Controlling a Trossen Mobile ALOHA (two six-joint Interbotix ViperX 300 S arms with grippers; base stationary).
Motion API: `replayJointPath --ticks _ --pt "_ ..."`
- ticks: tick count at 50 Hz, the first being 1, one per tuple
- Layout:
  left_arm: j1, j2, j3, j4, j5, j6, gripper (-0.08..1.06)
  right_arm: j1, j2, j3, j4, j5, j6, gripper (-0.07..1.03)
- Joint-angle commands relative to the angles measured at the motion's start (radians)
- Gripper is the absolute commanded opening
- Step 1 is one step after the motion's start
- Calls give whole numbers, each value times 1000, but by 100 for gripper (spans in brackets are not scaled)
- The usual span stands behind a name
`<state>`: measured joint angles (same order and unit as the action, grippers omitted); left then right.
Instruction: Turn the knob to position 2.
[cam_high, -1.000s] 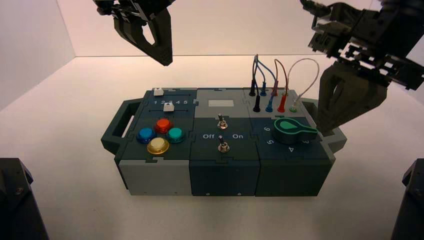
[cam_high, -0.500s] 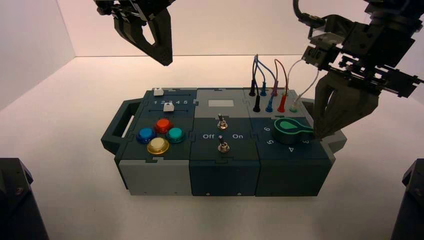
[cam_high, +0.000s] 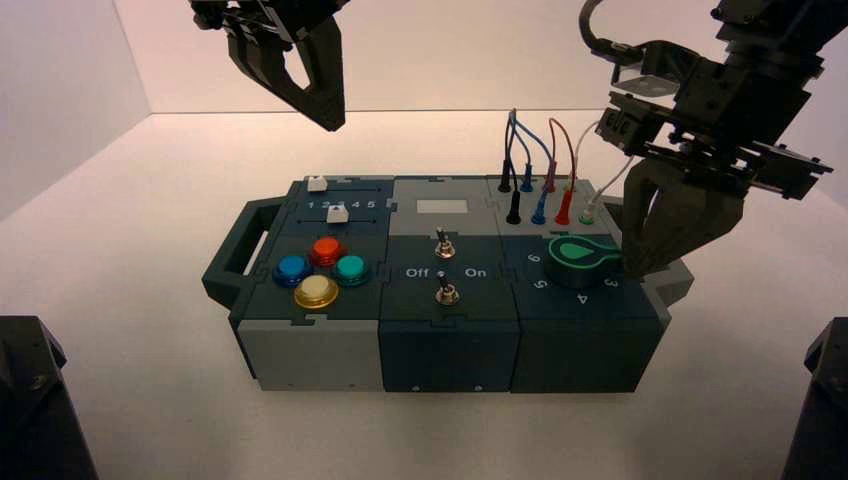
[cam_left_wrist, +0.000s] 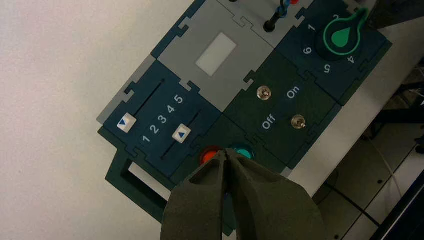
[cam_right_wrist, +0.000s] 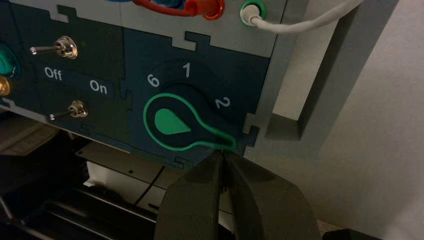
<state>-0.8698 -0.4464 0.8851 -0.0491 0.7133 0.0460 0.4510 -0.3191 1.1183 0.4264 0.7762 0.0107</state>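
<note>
Green-topped knob, right gripper at its pointed end, fingers together, left gripper parked over buttons.

Toggle switches: glossy metal. Knob: smooth plastic look. Worktop: smooth, matt. Pushbuttons: shiny, plastic-looking.

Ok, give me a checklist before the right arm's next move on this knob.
1. Knob pointing at 2: not ok, its pointer sits off the 2.
2. Right gripper at the pointer's tip, on the side away from the 2: ok.
3. Right gripper shut for a push: ok.
4. Firm contact with the pointer: cannot tell.
5. Left gripper away from the knob, above the box's left side: ok.
</note>
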Motion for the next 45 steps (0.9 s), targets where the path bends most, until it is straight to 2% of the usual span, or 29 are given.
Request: replayJointPath --ticks 1,27,45 --pt "-2 -14 -25 2 -5 8 -3 3 -5 -18 -6 -12 5 -2" --pt "-2 -18 -23 2 -3 9 -3 -5 25 -43 -34 -57 5 -2" --pt "-2 -18 -23 3 -2 9 -3 -5 32 -67 -35 -55 5 -2"
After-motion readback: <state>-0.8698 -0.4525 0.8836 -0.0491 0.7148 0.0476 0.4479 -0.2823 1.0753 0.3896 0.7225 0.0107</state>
